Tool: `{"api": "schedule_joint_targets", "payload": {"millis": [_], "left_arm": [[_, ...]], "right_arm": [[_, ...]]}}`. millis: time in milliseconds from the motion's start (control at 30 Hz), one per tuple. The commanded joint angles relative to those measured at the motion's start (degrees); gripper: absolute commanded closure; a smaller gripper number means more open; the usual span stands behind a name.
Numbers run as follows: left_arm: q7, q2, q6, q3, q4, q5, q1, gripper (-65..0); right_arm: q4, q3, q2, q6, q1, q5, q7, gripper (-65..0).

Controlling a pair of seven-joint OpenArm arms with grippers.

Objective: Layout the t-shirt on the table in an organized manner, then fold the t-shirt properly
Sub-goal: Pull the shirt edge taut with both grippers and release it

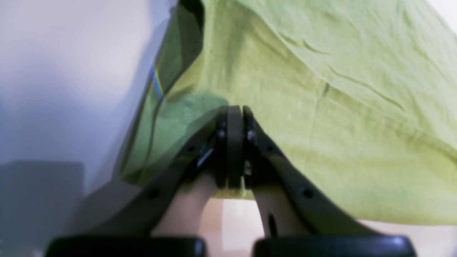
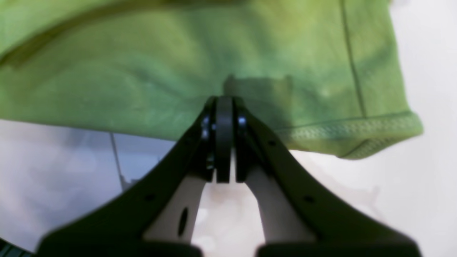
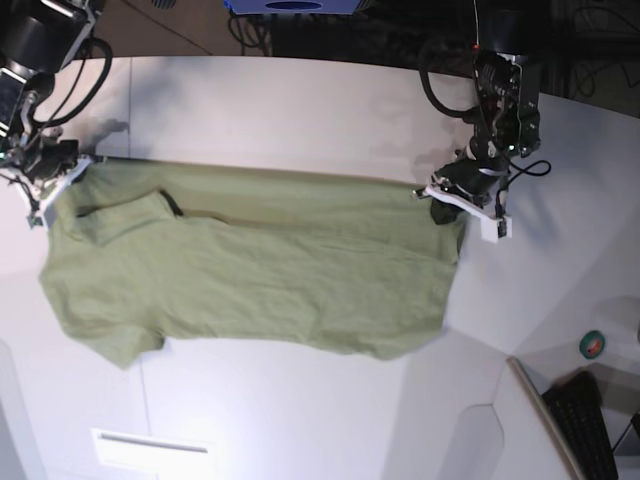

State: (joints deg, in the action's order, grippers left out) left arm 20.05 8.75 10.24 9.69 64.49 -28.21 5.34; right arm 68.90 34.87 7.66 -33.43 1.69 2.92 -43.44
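Note:
The olive-green t-shirt [image 3: 250, 270] lies spread sideways across the white table [image 3: 300, 110], its far edge pulled into a straight line between the two grippers. At the right of the base view, my left gripper [image 3: 443, 205] is shut on the shirt's corner; in the left wrist view the cloth [image 1: 339, 107] tents up from the closed fingertips of that gripper [image 1: 234, 107]. My right gripper [image 3: 58, 185] at the left of the base view is shut on the other end. The right wrist view shows this gripper [image 2: 224, 98] pinching the cloth [image 2: 142, 78] near a stitched hem [image 2: 357, 132].
A black keyboard [image 3: 590, 425] and a small round green object [image 3: 593, 345] sit at the lower right beyond the table's curved edge. A white rectangular label [image 3: 150, 447] lies near the front. Cables and dark equipment [image 3: 400, 30] line the back.

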Motion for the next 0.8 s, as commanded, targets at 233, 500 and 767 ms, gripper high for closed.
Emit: {"api": "schedule_joint_targets", "payload": {"millis": [233, 500, 767], "left_arm": [[3.2, 0.4, -1.9, 0.1, 6.9, 1.9, 8.2, 0.0], [3.2, 0.4, -1.9, 0.1, 13.3, 1.9, 15.6, 0.0], [3.3, 0.6, -1.8, 7.4, 14.9, 2.0, 19.0, 0.0]], "right_arm": [[7.4, 0.2, 0.6, 0.1, 7.4, -0.3, -0.2, 0.0], [16.5, 0.2, -3.6, 0.1, 16.3, -0.3, -0.2, 0.0], [18.3, 0.2, -3.9, 0.1, 21.0, -0.3, 0.0, 0.0]]}}
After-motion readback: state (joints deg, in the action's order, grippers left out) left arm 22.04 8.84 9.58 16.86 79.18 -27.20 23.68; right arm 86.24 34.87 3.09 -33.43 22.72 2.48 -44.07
